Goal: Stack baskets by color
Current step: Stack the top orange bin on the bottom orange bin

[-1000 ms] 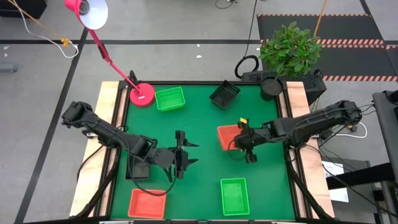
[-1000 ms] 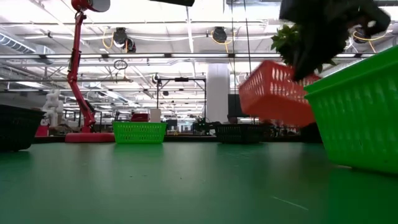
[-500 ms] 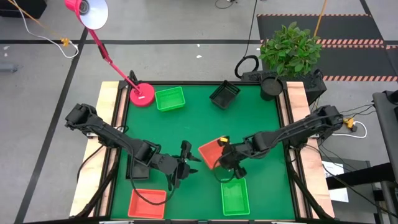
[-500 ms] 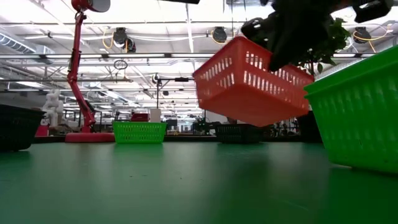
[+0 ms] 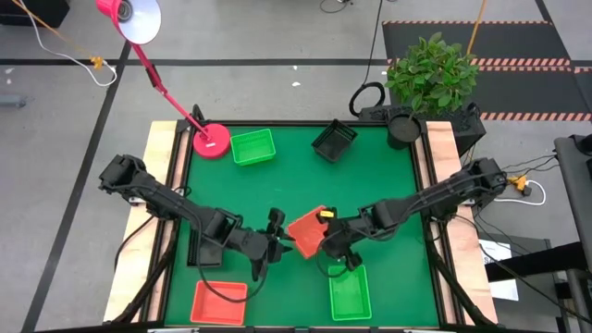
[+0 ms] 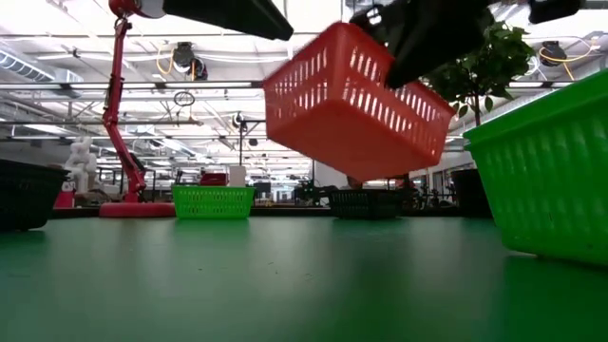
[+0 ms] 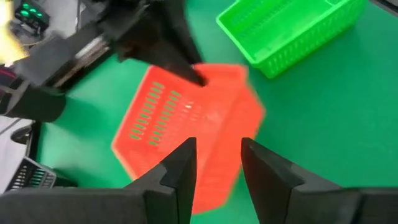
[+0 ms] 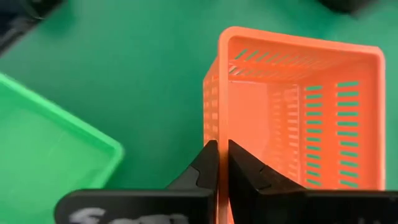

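Note:
A red-orange basket [image 5: 305, 229] hangs above the middle of the green table, with my right gripper [image 5: 326, 242] shut on it. It also shows tilted in the low view [image 6: 351, 104]. My left gripper [image 7: 217, 146] stands open just left of it [image 5: 280, 242], both fingers at the basket's left edge. A second red-orange basket [image 5: 219, 302] and a green basket [image 5: 349, 291] rest on their bases near the front edge. Another green basket [image 5: 252, 146] and a black basket [image 5: 334, 140] stand at the far side. My right gripper pinches one side wall of the red-orange basket at its rim [image 8: 222, 134], one finger inside and one outside. The fingers slant down from the table's right. The basket is lifted clear and tilted. Whether my left gripper touches the basket, I cannot tell.
A pink lamp base [image 5: 211, 141] stands at the far left corner, its arm reaching out over the floor. A potted plant [image 5: 402, 127] stands at the far right corner. A black basket [image 5: 205, 250] lies under my left arm. Bare green mat lies between the far baskets and the grippers.
My right gripper has carried the red-orange basket toward the table's left and near edges, up to my left gripper. The basket has turned about and tipped on the way, staying clear of the table. My left gripper's fingers have drawn closer together.

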